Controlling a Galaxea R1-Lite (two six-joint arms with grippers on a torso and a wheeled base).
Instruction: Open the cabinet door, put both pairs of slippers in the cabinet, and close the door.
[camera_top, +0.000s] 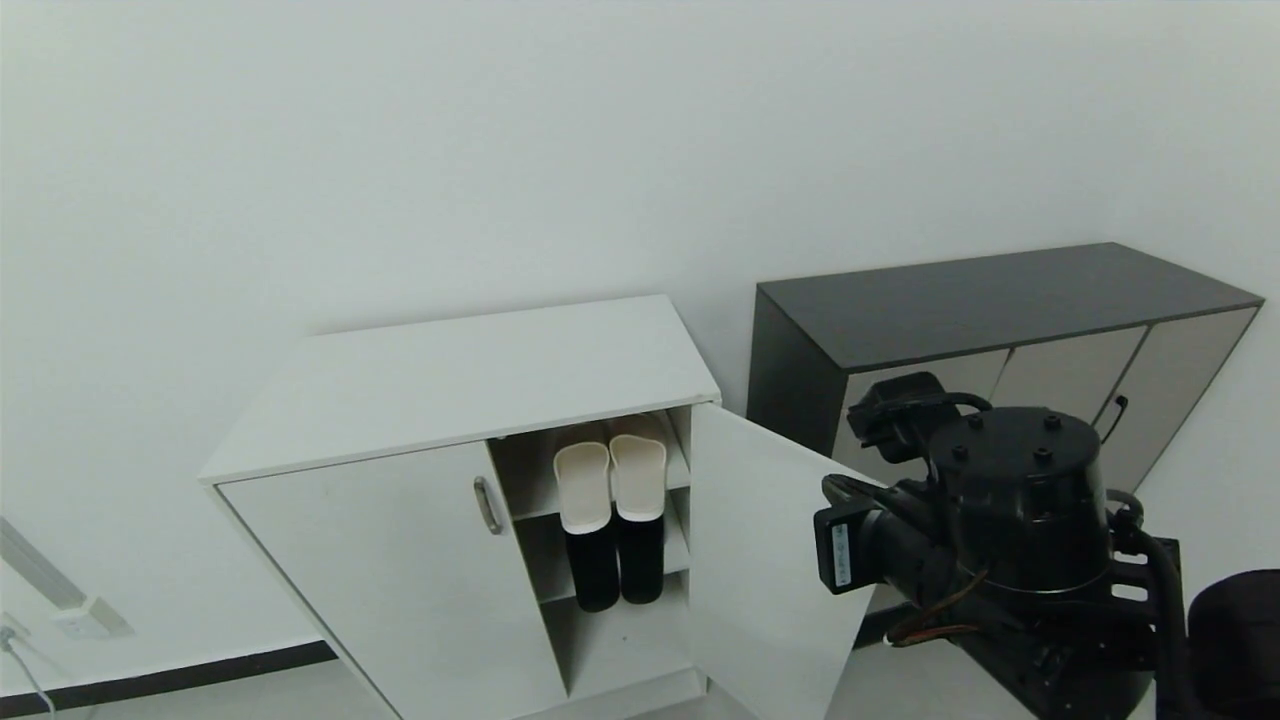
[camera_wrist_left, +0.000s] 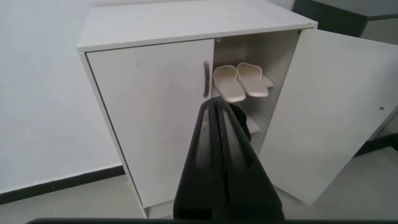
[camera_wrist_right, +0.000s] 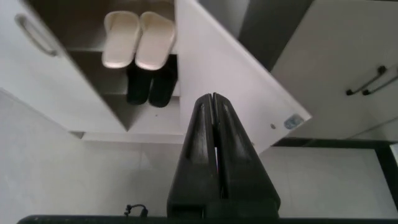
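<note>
The white cabinet (camera_top: 470, 375) stands against the wall with its right door (camera_top: 770, 560) swung open and its left door (camera_top: 400, 580) closed. A white pair of slippers (camera_top: 610, 480) lies on the upper shelf, heels outward. A black pair of slippers (camera_top: 615, 570) lies on the shelf below. My left gripper (camera_wrist_left: 217, 102) is shut and empty, held in front of the cabinet opening near the left door's handle (camera_wrist_left: 206, 78). My right gripper (camera_wrist_right: 214, 97) is shut and empty, just outside the open door (camera_wrist_right: 230, 81). The white slippers (camera_wrist_right: 137, 40) and black slippers (camera_wrist_right: 151, 87) lie beyond it.
A dark cabinet (camera_top: 1000, 290) with grey doors and black handles (camera_wrist_right: 367, 81) stands close to the right of the white one. The open door swings toward it. My right arm (camera_top: 1000, 500) is between the two cabinets. Bare floor (camera_wrist_right: 93, 174) lies in front.
</note>
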